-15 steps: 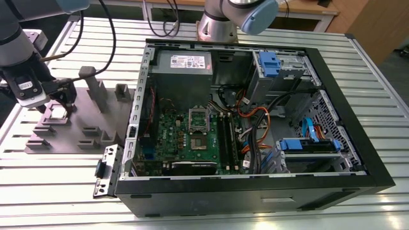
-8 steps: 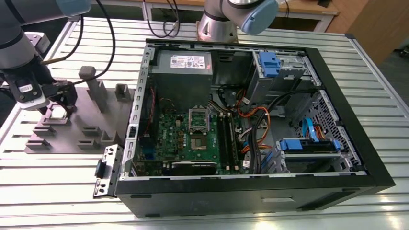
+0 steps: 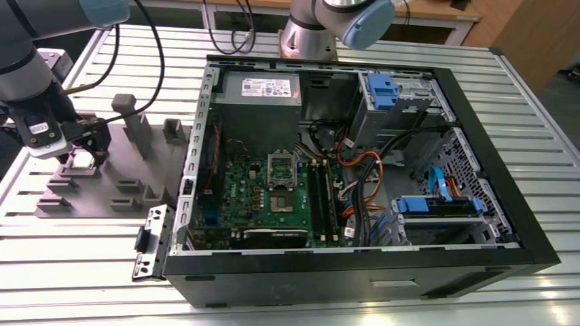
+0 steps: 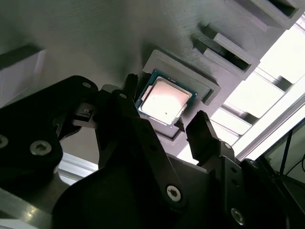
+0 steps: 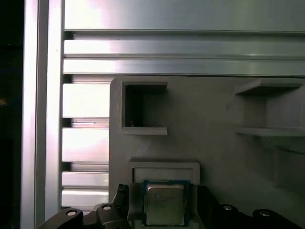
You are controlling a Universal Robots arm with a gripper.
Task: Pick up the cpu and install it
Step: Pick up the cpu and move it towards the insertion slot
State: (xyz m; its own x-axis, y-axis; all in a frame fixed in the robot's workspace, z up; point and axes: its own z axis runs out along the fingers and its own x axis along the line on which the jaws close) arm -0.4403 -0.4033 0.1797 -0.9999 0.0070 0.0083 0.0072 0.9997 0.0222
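From where I stand, the dark two-fingered gripper [image 3: 83, 153] is down at nine o'clock in the exterior view, well apart from the open black metal computer case [image 3: 363, 272] in the middle of the slatted aluminium table [image 3: 54, 272]. It hangs low over the flat grey plastic fixture plate [image 3: 118, 187], near the plate's ten o'clock corner.

The small flat square cpu [image 4: 164, 102], silver-grey on top with a green edge, lies flat in a shallow raised square pocket [image 5: 164, 167] of that plate, and it shows in both wrist views. The black fingers [image 4: 205, 136] are spread wide and stand one on each side of the chip. In the first wrist view a thin strip of grey pocket shows between each finger [image 5: 121, 202] and the chip's edge, so nothing is clamped. The chip rests in its seat and is not lifted.

Inside the case the green motherboard [image 3: 263, 204] lies flat. On it sits the rectangular silver metal socket frame [image 3: 282, 170] with its dark centre, at about three o'clock from the gripper. A grey robot base with a pale blue cap [image 3: 313, 34] stands at twelve o'clock, just behind the case. Upright grey posts [image 3: 136, 125] rise from the plate between the gripper and the case wall.
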